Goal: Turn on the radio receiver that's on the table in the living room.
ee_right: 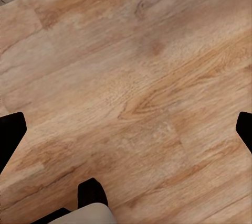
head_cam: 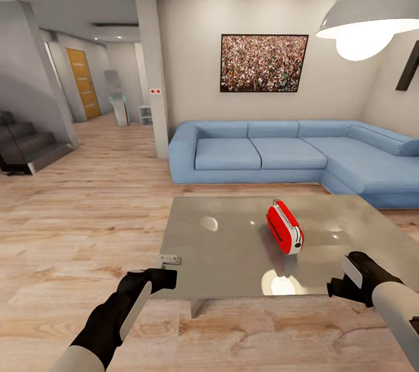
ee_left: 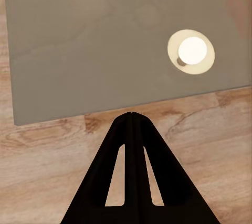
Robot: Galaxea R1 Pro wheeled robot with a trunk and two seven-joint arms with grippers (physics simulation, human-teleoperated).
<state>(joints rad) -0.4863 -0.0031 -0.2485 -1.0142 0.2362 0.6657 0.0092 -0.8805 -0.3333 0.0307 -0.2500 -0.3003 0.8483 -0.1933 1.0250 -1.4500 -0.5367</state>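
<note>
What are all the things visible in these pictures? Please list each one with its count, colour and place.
radio receiver: one, red and white, on the table, right of its middle
table: one, glossy grey, on the wood floor in front of the sofa
sofa: one, blue, L-shaped, behind the table against the wall
framed picture: one, a crowd, on the white wall above the sofa
pendant lamp: one, white, lit, upper right
stairs: one flight, dark grey, far left
door: one, orange wood, in the back hallway
left hand: black, shut, over the table's near edge
right hand: black, open, over the floor
</note>
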